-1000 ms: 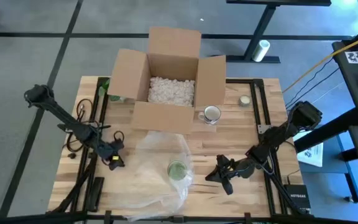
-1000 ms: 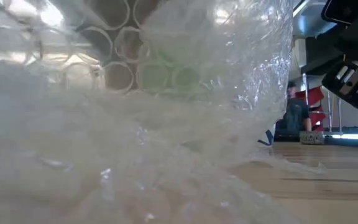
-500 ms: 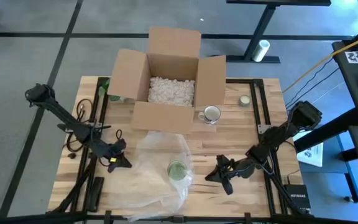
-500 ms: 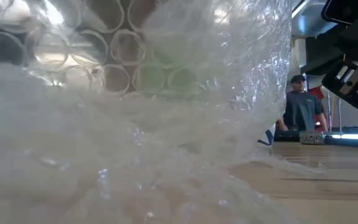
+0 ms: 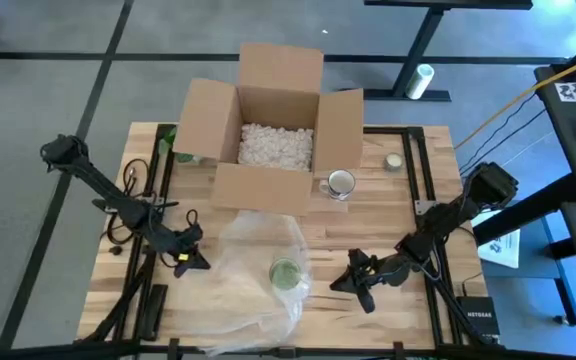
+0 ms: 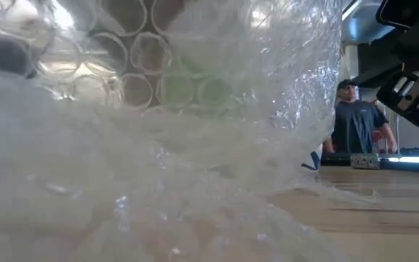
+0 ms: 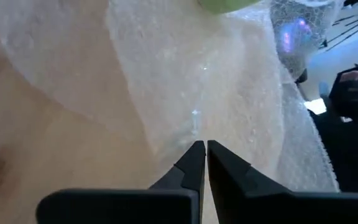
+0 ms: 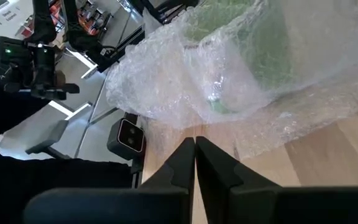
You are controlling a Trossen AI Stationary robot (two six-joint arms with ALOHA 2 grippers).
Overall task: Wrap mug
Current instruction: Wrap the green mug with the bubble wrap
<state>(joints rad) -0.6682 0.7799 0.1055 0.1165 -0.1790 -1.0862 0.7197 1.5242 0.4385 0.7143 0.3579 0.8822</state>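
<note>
Green mug sits on the bubble wrap near the front-centre of the table, seen thru the plastic in the high view. In the low view the wrap fills nearly the whole pic, w/ only a faint green blur where the mug is; mug shape can't be made out there. Right wrist view shows the mug as a green smear under wrinkled wrap, rim and handle not readable.

Left gripper is at the wrap's left edge; in its wrist view the fingertips are pressed together, tips just at the sheet's border. Can't tell if any film is pinched between them.

Right gripper is to the right of the mug, just off the wrap's edge; fingers together, nothing seen held.

Cardboard box at the back is open, w/ white packing peanuts inside. A second mug, white, stands just beside the box's right front corner. Small round item by the right rail, too small to ID.

Person beyond the table in the low view, partly cut off by the wrap.
</note>
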